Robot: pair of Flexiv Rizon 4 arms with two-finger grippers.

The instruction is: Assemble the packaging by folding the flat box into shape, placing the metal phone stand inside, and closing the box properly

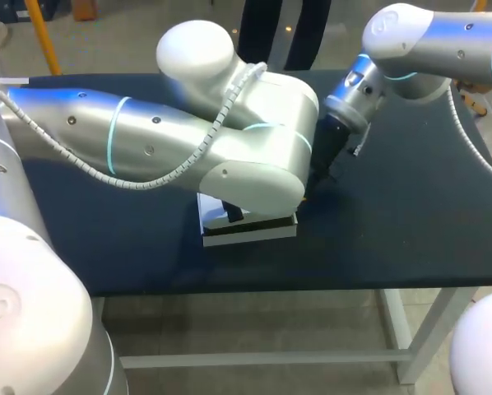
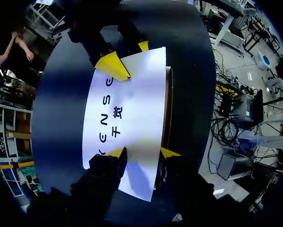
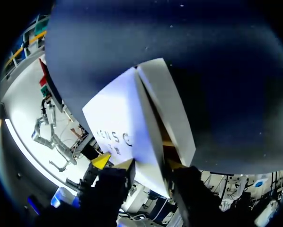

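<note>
my left arm [image 1: 172,144] hides most of the white box [image 1: 250,228] on the table [image 1: 394,230]. my left pincer [image 2: 141,153] stands moderately wide over the box's end. my right pincer [image 3: 150,166] sits at its raised edge; whether it grips, i cannot tell.

In the head view the table [image 1: 410,222] is lit evenly from above, and soft highlights are seen along the silver shell of the left arm [image 1: 147,140]. The box [image 1: 250,232] beneath it is left largely in the arm's shadow. In the left wrist view the box's white top is washed out by glare, and a shadow is thrown on it between the fingers of the left gripper [image 2: 141,152]. In the right wrist view one white panel is brightly lit, while the fold beside it is shaded.
</note>
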